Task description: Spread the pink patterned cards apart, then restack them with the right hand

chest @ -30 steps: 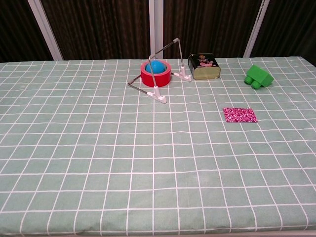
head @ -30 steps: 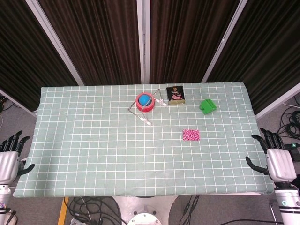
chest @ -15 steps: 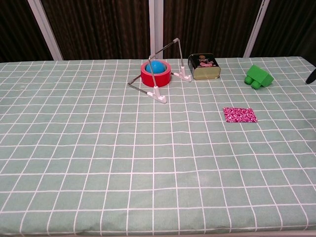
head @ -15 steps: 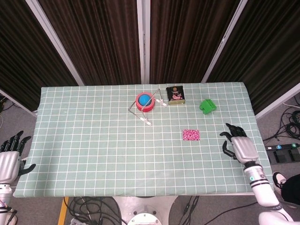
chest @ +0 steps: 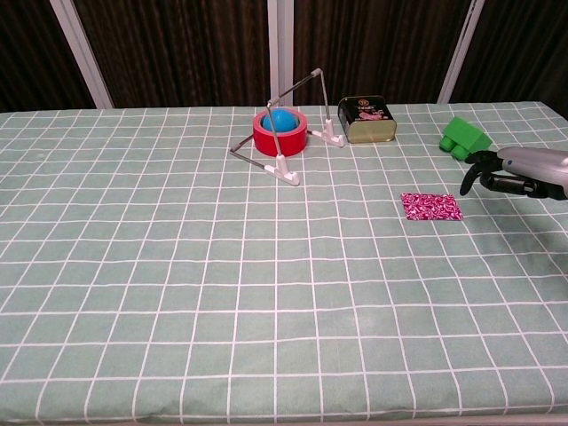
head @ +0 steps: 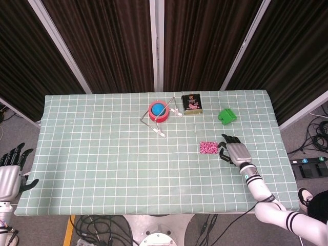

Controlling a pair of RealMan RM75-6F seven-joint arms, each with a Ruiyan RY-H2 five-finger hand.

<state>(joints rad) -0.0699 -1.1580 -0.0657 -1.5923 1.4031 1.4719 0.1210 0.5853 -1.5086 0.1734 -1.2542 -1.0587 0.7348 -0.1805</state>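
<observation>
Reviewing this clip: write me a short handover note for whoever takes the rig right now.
Right robot hand: over the table just right of the pink patterned cards, fingers apart, holding nothing, not touching them.
Left robot hand: idle off the table's left edge, open.
Cards: one neat stack on the green checked tablecloth, below the green block.
Done: approach only.
Left: spread the cards apart, then restack them with the right robot hand.

On my counter point(head: 102, 169) I count one stack of pink patterned cards point(head: 208, 147), one red tape roll point(head: 158, 111), one blue ball point(head: 159, 108), one tin point(head: 191, 103), one green block point(head: 226, 115) and one wire stand point(head: 163, 119).
</observation>
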